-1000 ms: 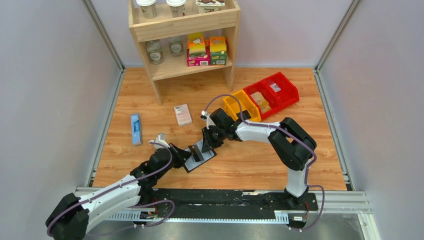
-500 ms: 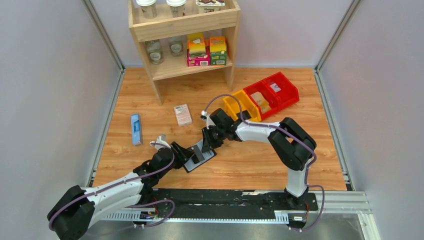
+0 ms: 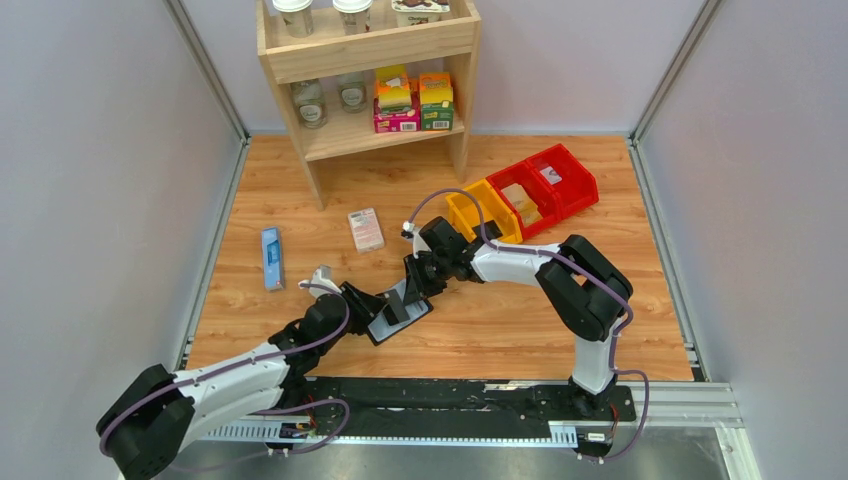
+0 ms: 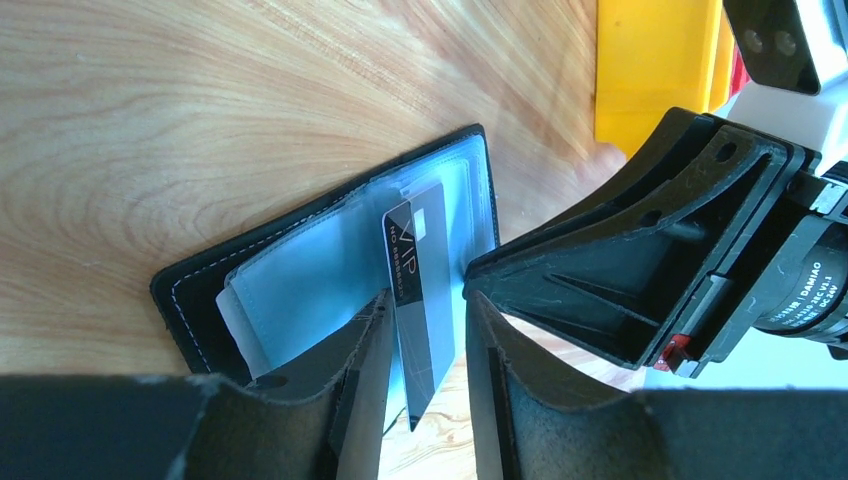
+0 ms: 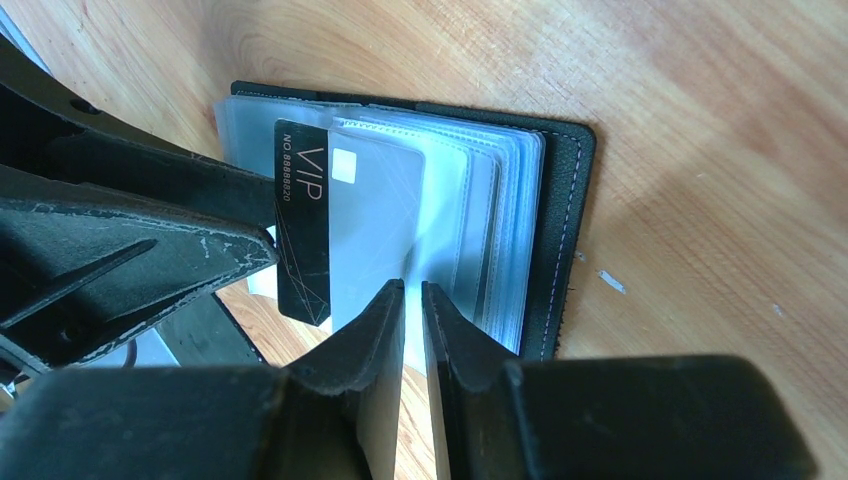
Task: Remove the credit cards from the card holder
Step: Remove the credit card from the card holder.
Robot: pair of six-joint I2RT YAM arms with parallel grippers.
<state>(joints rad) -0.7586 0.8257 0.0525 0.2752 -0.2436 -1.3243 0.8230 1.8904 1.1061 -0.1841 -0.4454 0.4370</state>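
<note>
Our left gripper (image 4: 428,292) straddled the credit card (image 4: 415,250), half out of the card holder (image 5: 565,200); our right gripper (image 5: 410,290) clamped the holder's sleeves (image 5: 480,200). We judged a straight, level pull best.

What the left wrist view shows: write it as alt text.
The left fingers straddle a black VIP card partway out of a clear pocket in the open black card holder on a wooden table. The right fingers touch the pocket's edge.

A clear sleeve of the card holder (image 5: 565,220) veils much of the credit card (image 5: 300,235).
</note>
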